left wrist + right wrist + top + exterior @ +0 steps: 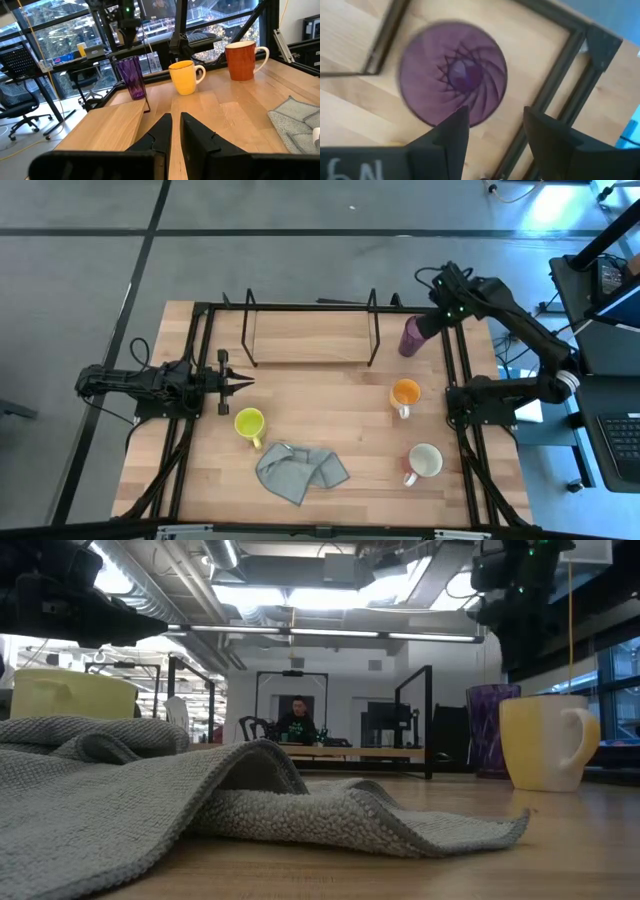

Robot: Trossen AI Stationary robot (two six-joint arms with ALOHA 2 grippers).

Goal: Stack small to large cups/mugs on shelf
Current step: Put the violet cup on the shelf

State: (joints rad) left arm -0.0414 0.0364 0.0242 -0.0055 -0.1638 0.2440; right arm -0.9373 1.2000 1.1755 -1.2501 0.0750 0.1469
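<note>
Right now purple tumbler [453,74] stands upright, mouth up, empty, just beside shelf [312,330] end; right gripper [492,127] above it, jaws wide. Left gripper [175,131] narrow, holding nothing.

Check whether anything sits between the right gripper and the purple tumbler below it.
Nothing visible does. The right gripper hangs open directly over the purple tumbler, looking into its empty mouth, beside the shelf. The left gripper waits far off.
</note>
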